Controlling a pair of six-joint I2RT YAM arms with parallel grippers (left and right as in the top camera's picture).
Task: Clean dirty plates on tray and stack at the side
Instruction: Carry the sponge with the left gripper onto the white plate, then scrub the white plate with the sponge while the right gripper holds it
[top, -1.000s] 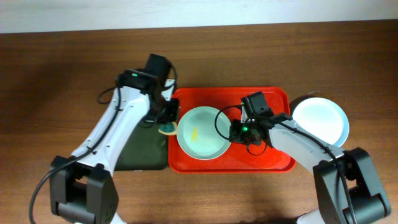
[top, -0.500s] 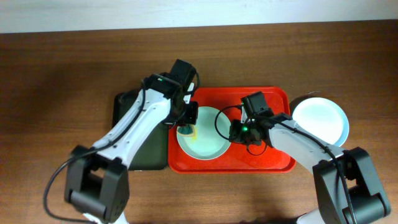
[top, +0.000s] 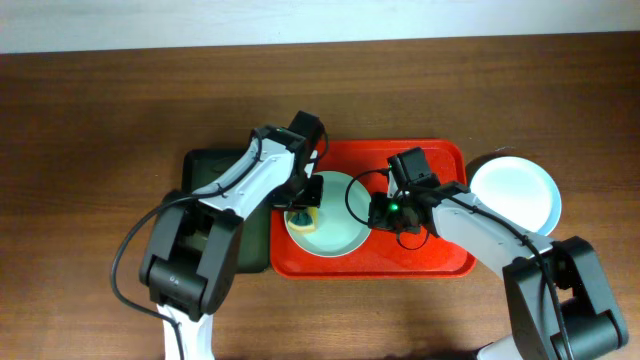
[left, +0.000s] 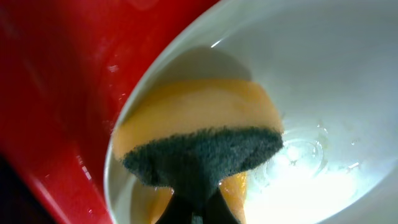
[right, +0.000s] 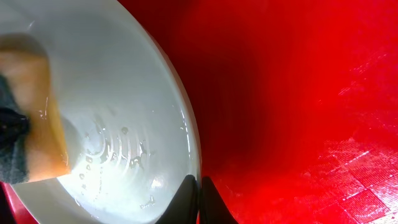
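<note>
Last plate under the sponge, two stacked aside

Your left tool (top: 301, 207) was clamped on the sponge (left: 199, 134), pressing it into the pale plate (top: 335, 232) on the red tray (top: 440, 160), while your right tool (right: 199, 200) was pinched on that plate's rim. Two plates (top: 515, 193) sat stacked on the bench (top: 100, 120) just right of the tray (finished, by my judgement), leaving this wipe and one stacking

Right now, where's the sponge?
Overhead, the sponge is pinched in the left gripper, pressed onto the left side of the pale plate on the red tray.
</note>
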